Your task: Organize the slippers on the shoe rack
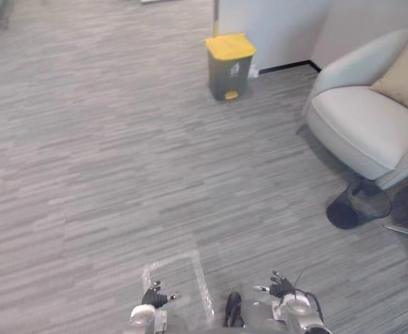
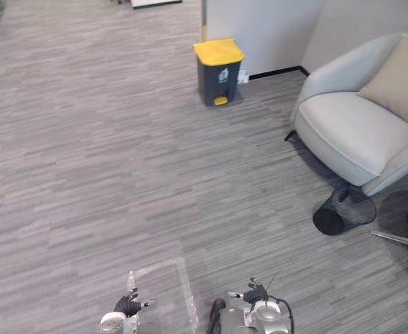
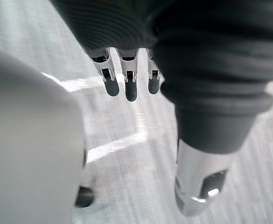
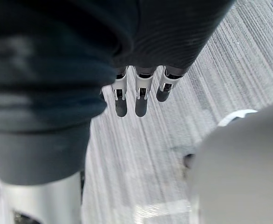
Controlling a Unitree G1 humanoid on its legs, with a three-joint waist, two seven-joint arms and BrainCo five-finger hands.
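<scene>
Grey striped carpet [image 1: 106, 153] (armchair [image 1: 371, 118] nearby)

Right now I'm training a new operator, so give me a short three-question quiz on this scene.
1. True or false: the left hand and the right hand are both open and hold nothing.
2. What colour is the lid of the bin? A red, B yellow, C green.
3. Fill in: the cushion lies on the ____.

Key: 1 true. 2 B. 3 armchair.
</scene>
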